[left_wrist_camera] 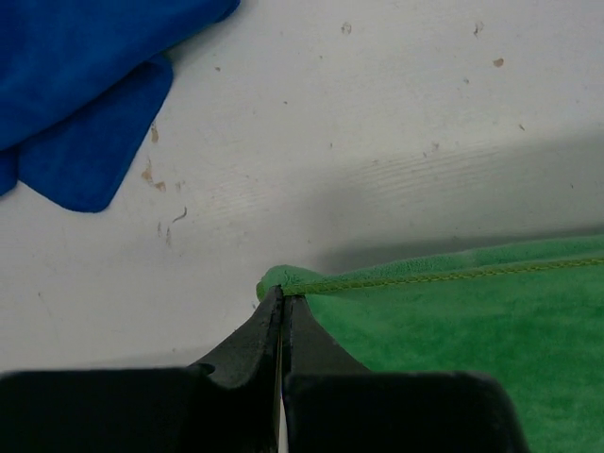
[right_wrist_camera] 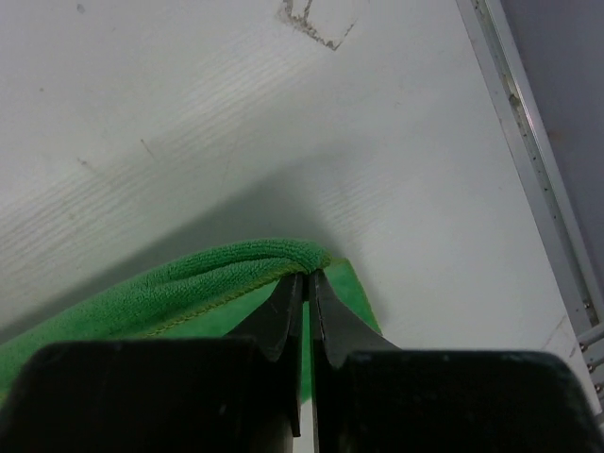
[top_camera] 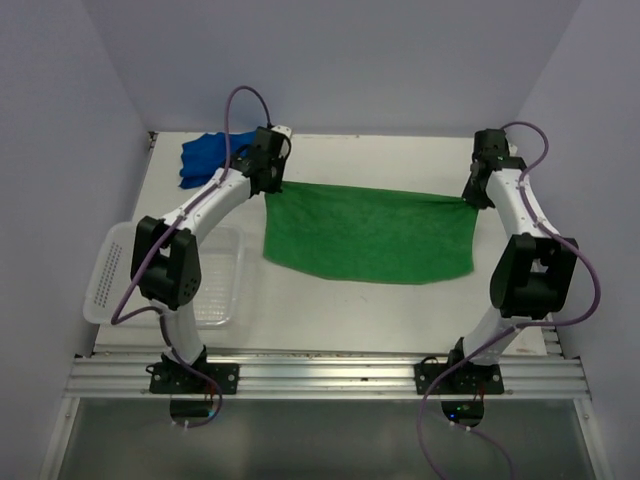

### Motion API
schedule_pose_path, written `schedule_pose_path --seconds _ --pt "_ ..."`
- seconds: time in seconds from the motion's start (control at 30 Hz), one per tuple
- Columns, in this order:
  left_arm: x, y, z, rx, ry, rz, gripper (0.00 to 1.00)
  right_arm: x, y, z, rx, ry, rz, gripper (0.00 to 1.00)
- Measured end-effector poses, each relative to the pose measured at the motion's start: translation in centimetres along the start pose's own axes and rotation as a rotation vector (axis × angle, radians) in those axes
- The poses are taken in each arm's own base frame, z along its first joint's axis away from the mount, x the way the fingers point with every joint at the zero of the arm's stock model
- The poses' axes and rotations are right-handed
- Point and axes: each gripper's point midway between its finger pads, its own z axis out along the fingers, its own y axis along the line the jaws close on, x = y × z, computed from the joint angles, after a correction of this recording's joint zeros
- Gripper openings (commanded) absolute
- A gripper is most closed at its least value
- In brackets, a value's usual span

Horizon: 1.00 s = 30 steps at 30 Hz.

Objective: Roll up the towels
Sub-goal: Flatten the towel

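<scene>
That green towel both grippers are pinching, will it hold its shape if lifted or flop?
Probably floppy: the green towel droops between the left gripper and right gripper. Likely light, since thin corner pinches carry it. Its plush pile should resist slipping.

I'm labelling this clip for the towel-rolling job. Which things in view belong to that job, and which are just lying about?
Belong to the job:
- green towel, pinched at two corners
- blue towel, crumpled at the far left
- left end effector and right end effector, each shut on a green corner

Just lying about:
- white basket, at the left edge of the table
</scene>
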Motion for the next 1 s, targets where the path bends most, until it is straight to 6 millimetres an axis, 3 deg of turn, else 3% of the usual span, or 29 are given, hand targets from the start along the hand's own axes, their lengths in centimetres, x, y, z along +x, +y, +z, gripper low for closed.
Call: schedule_pose_path --seconds 0.23,0.43,0.53,0.8,0.9,1.0 --pt "-0.4 0.9 2.5 0.012 0.004 -0.025 0.00 -2.1 0.3 2.0 -0.006 -0.036 0.038 0.00" --pt "-1.5 0.7 1.2 0.048 -0.059 -0.041 0.00 -3.0 0.6 0.8 -0.051 -0.077 0.057 0.00" --pt "-2.2 1.1 -1.8 0.058 -0.111 -0.052 0.00 -3.7 0.2 -2.0 -0.090 -0.129 0.078 0.00" --pt "-5.6 3.1 -14.3 0.102 -0.401 -0.110 0.00 -5.9 -2.5 -14.3 -0.231 -0.384 0.178 0.00" --pt "-5.1 3.6 -17.4 0.118 -0.466 -0.125 0.00 -5.3 -3.5 -17.4 -0.271 -0.436 0.200 0.00" --pt "-3.4 3.7 -19.0 0.138 -0.482 -0.140 0.00 -3.2 -4.3 -18.5 -0.277 -0.429 0.202 0.00"
